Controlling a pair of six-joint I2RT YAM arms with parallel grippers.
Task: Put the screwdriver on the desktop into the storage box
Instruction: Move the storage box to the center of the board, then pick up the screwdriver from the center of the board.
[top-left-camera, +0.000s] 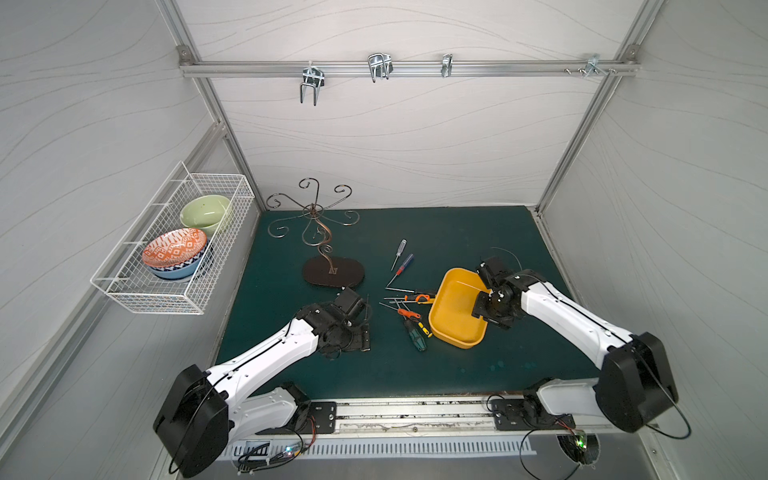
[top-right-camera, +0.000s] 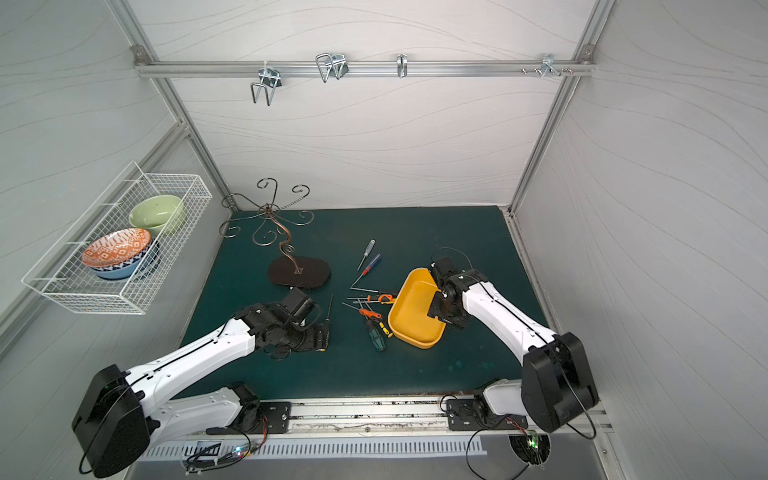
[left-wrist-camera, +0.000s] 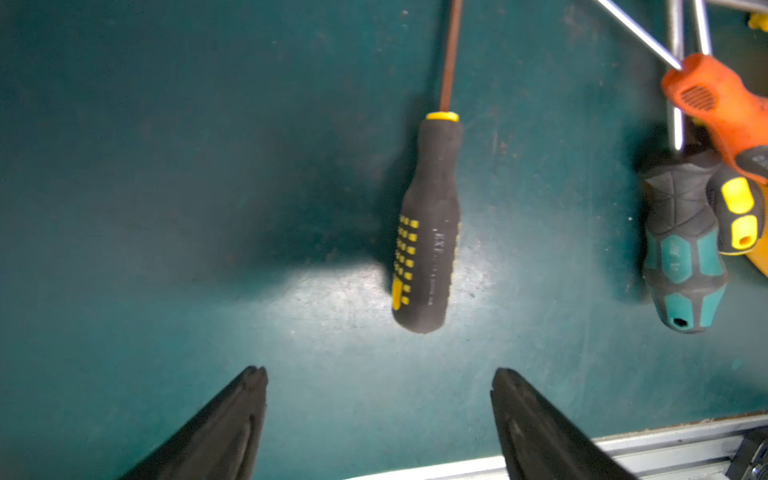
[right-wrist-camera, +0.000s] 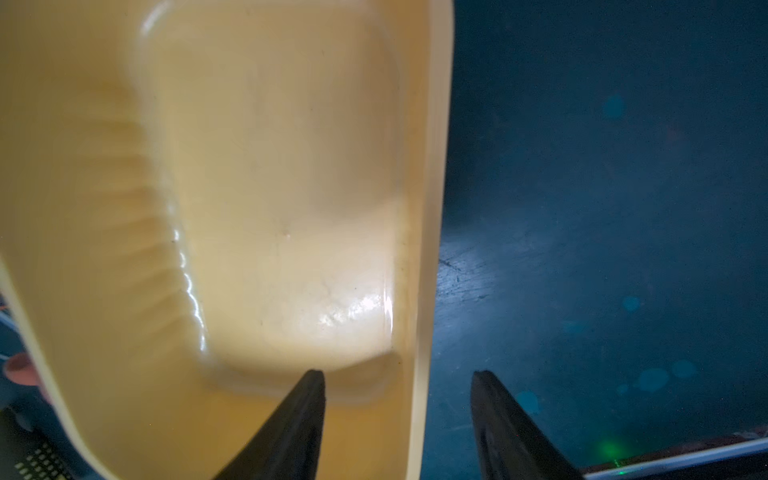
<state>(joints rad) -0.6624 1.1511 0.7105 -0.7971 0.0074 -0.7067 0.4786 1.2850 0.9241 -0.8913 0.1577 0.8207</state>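
Near the front edge of the desktop (top-left-camera: 415, 374), left of middle: left gripper (left-wrist-camera: 380, 371) spread wide. Just past its tips, black-yellow screwdriver (left-wrist-camera: 428, 224) flat on the desktop. Farther right, right gripper (right-wrist-camera: 399, 373) parted astride the box (right-wrist-camera: 432, 166) rim, seemingly not touching. Beside the box, a pile (top-left-camera: 411, 316) of screwdrivers.

desk (top-left-camera: 415, 374): flat, dark teal-green, matte, scuffed.
storage box (top-left-camera: 451, 305): shallow yellow-orange plastic tray, rounded corners, glossy inner floor, open side up, on the desk right of centre.
black-and-yellow screwdriver (left-wrist-camera: 428, 224): black handle, yellow studs and collar, brownish shaft; lies flat, alone, left of the pile.
screwdriver pile (top-left-camera: 409, 313): orange, teal-and-black and yellow-and-black handles, shafts crossing, just beside the box's left side.
clear-handled screwdriver (top-left-camera: 401, 246) and blue-and-red screwdriver (top-left-camera: 405, 264): slim, side by side, farther back.
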